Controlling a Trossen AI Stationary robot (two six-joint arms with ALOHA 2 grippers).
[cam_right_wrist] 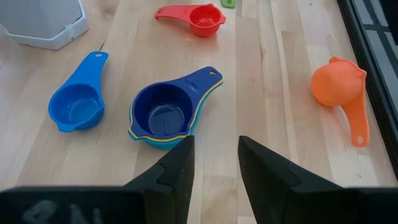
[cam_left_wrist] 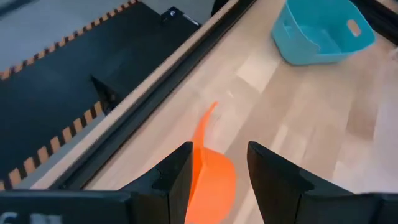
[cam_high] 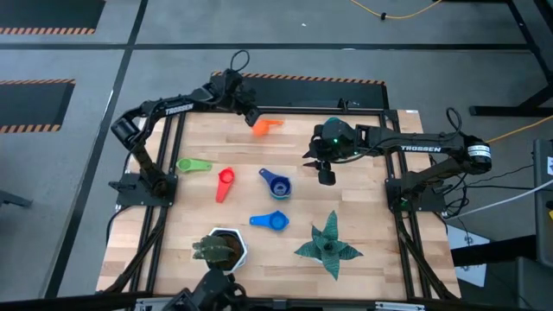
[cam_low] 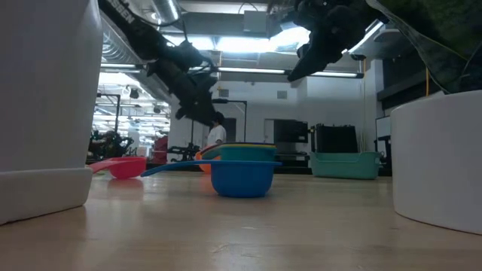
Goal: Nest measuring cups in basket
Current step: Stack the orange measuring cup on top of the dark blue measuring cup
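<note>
"TROSSEN" on left arm [cam_high: 177,110] & right arm [cam_high: 421,148]; no other txt.

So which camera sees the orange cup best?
The right wrist view: the orange cup lies whole, on its side, handle showing. The left wrist view blurs it between the left hand's fingers; the high view shows it small; the low view hides most.

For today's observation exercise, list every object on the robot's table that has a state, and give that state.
Orange cup: on its side on the table, below the left gripper, whose fingers are open.
Dark blue cup: upright, nested in a stack of cups.
Light blue cup: upright, alone.
Red cup: upright, alone.
Green cup: alone on the table.
Basket: upright, nothing visible inside.
Right gripper: open, empty, above the table.
</note>
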